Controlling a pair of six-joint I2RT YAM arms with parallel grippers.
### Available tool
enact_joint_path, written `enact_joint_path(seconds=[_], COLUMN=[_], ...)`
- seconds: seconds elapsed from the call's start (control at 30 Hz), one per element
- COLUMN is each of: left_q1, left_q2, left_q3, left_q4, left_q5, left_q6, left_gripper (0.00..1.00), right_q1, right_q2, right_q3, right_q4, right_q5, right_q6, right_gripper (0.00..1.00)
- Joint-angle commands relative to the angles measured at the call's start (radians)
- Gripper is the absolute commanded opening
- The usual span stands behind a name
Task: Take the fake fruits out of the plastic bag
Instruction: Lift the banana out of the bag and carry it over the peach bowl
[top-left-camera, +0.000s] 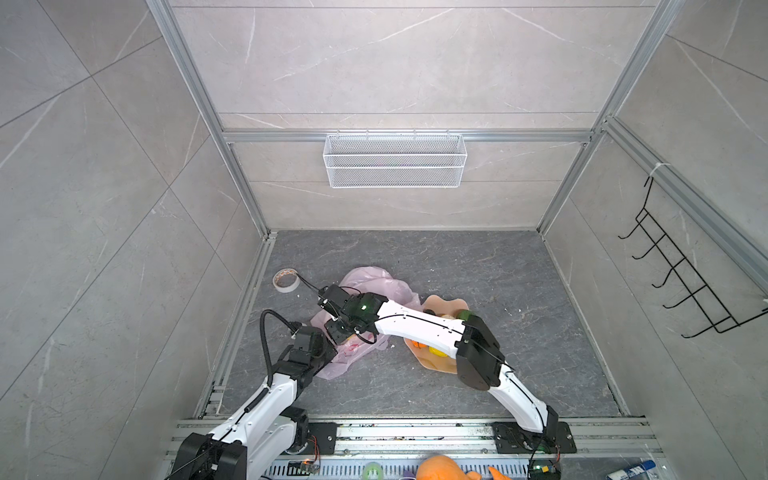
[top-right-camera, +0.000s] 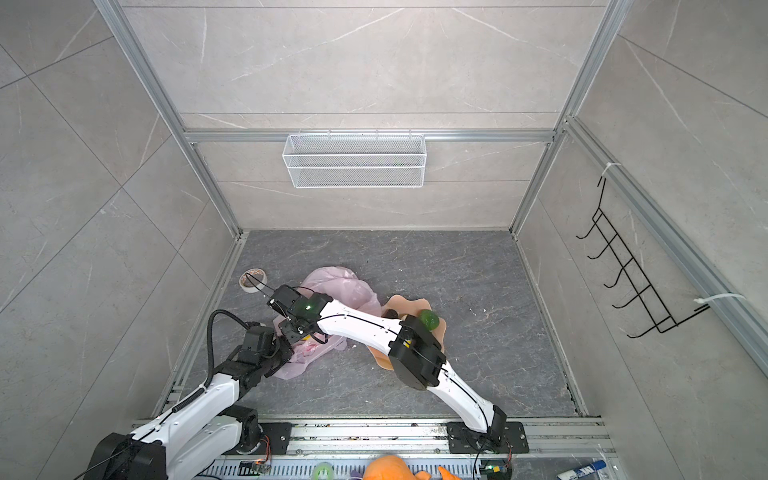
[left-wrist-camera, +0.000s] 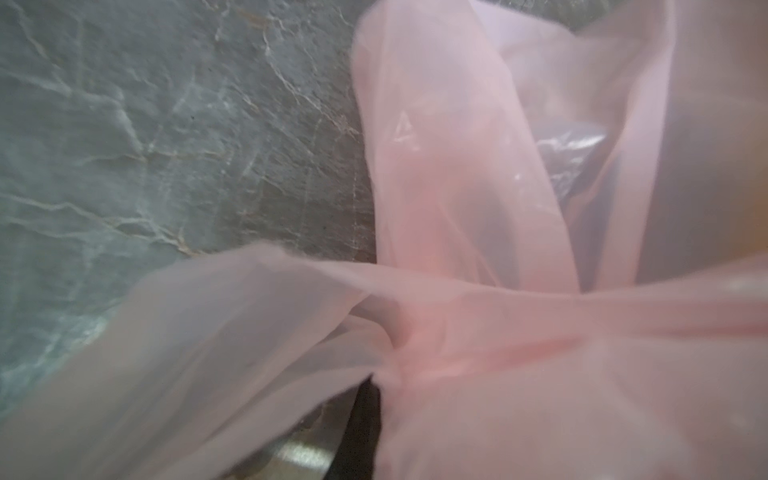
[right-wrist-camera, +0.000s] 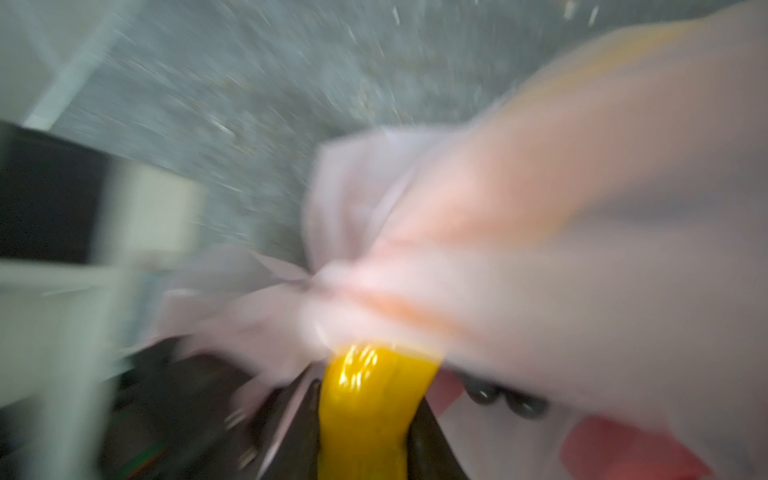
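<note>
The pink plastic bag (top-left-camera: 374, 282) (top-right-camera: 336, 282) lies crumpled on the grey floor, left of centre. My left gripper (top-left-camera: 328, 355) (left-wrist-camera: 386, 374) is shut on a bunched fold of the plastic bag (left-wrist-camera: 478, 340) at its near left end. My right gripper (top-left-camera: 343, 334) (right-wrist-camera: 370, 382) reaches across into the bag's mouth and is shut on a glossy yellow banana (right-wrist-camera: 370, 415). Black grapes (right-wrist-camera: 507, 399) show under the film beside it. Other fake fruits lie on the peach plate (top-left-camera: 440, 301): a green one (top-right-camera: 428, 319), an orange one (top-left-camera: 417, 345) and a yellow one (top-left-camera: 436, 352).
The right arm's forearm (top-left-camera: 419, 322) spans the plate. A tape roll (top-left-camera: 286, 280) lies by the left wall. A white wire basket (top-left-camera: 395, 160) hangs on the back wall and a black hook rack (top-left-camera: 685, 282) on the right wall. An orange plush toy (top-left-camera: 444, 467) sits at the front rail.
</note>
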Motion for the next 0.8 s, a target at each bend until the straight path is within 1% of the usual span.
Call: enact_joint_path(seconds=[0.0, 0.37, 0.47, 0.63, 0.77], left_q1=[0.002, 0.01, 0.026, 0.092, 0.098], left_q2=[0.018, 0.029, 0.054, 0.098, 0.154], left_q3=[0.044, 0.103, 0.141, 0.195, 0.283], left_q4=[-0.001, -0.016, -0.035, -0.044, -0.099], left_q5=[-0.026, -0.067, -0.08, -0.053, -0.076], left_q6=[0.033, 0.029, 0.034, 0.034, 0.084], left_gripper=[0.03, 0.02, 0.02, 0.02, 0.01], right_q1=[0.007, 0.006, 0.005, 0.005, 0.002], right_q2=[-0.095, -0.244, -0.316, -0.439, -0.503], right_q3=[-0.064, -0.256, -0.341, -0.477, -0.544], right_q4=[0.063, 0.17, 0.225, 0.315, 0.36], right_q5=[-0.003, -0.022, -0.038, -0.065, -0.068], right_q6=[-0.005, 0.002, 0.003, -0.023, -0.05], right_gripper=[0.24, 0.25, 0.25, 0.26, 0.26])
